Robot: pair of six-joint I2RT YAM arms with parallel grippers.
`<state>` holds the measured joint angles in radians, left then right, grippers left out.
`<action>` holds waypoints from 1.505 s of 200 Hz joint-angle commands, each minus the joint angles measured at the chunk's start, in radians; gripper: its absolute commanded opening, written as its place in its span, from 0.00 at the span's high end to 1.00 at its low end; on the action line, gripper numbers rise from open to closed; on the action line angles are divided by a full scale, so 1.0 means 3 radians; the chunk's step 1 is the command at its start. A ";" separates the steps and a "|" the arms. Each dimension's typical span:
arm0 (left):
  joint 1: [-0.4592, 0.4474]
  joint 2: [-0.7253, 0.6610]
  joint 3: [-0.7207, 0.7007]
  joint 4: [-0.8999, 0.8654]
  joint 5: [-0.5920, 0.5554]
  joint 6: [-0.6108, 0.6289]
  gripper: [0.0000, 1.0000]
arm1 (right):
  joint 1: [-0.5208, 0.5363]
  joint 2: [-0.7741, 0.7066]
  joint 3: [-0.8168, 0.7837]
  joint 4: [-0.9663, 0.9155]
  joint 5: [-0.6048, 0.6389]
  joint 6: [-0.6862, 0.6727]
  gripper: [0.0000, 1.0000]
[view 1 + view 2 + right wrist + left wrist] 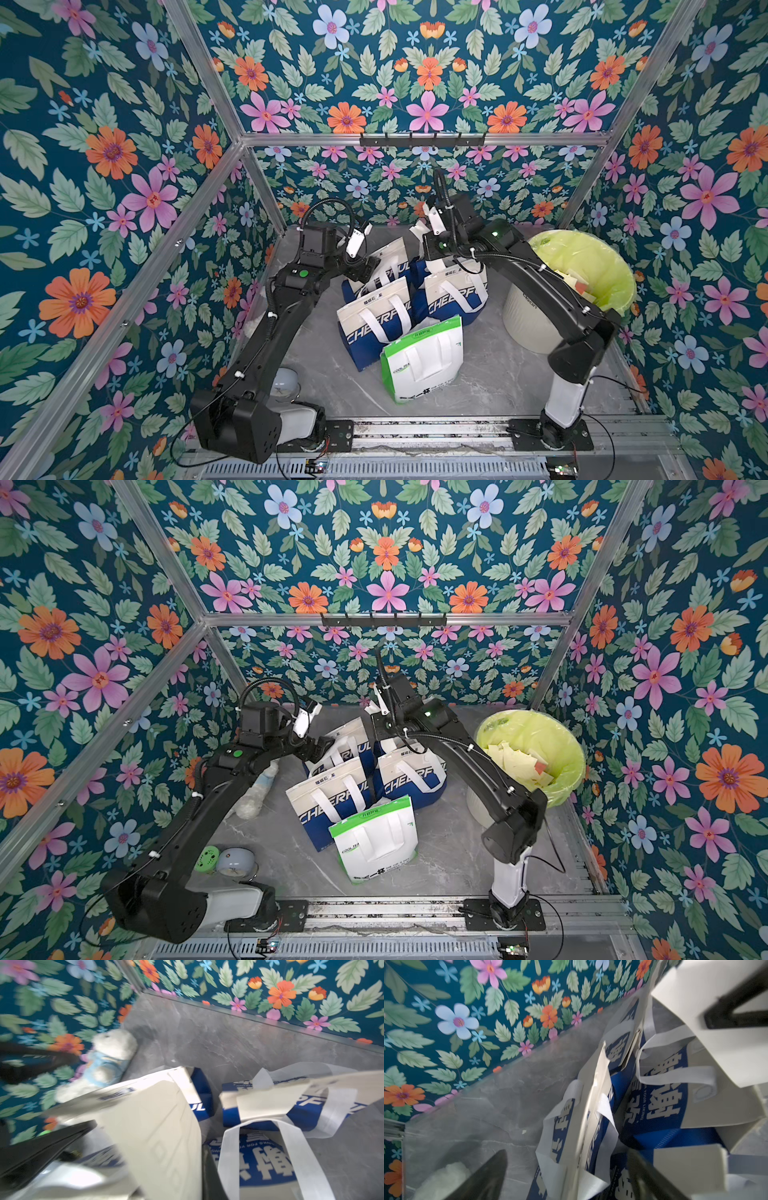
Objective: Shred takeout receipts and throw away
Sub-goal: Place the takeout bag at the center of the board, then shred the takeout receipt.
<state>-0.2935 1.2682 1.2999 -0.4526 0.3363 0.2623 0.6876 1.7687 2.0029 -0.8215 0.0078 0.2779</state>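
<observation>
receipt: 1 | blue bags: 4 | green bag: 1 | bin: 1

The grey marble tabletop carries blue-and-white bags centrally, a green-and-white bag, a bin by its right edge, and a clock front-left.

Floral walls enclose a grey marbled desk.
Aluminium frame bars cross the back wall, carrying a black hook rail.

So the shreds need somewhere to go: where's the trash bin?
In both top views the trash bin stands at the right, beside the blue-and-white bags, partly hidden by the right arm.
</observation>
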 commanded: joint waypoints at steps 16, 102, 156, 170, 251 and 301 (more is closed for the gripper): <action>0.0010 -0.0259 -0.0067 0.0631 0.0432 -0.0279 0.01 | -0.0160 -0.0932 -0.0928 0.0894 -0.0613 0.0180 1.00; -0.0695 -0.0170 -0.0150 0.2618 0.1963 -0.1461 0.12 | -0.0242 -0.2905 -0.2623 0.1767 -0.1274 0.0106 1.00; -0.1427 0.0177 -0.0061 0.3284 0.1916 -0.1752 0.19 | -0.0243 -0.3360 -0.2867 0.1675 -0.1463 0.0101 1.00; -0.1506 0.0228 -0.0048 0.3329 0.1892 -0.1761 0.19 | -0.0242 -0.3372 -0.2865 0.1667 -0.1554 0.0096 1.00; -0.1744 0.0318 0.0022 0.3342 0.1956 -0.1739 0.47 | -0.0244 -0.3198 -0.2802 0.1706 -0.1702 0.0068 1.00; -0.1775 0.0334 0.0005 0.3281 0.1955 -0.1739 0.61 | -0.0242 -0.3177 -0.2795 0.1732 -0.1618 0.0063 1.00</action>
<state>-0.8246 1.3716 1.3003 0.5106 0.9134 -0.2588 0.6140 0.8185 1.1618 -0.3397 -0.4896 0.3073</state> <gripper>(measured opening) 0.439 0.057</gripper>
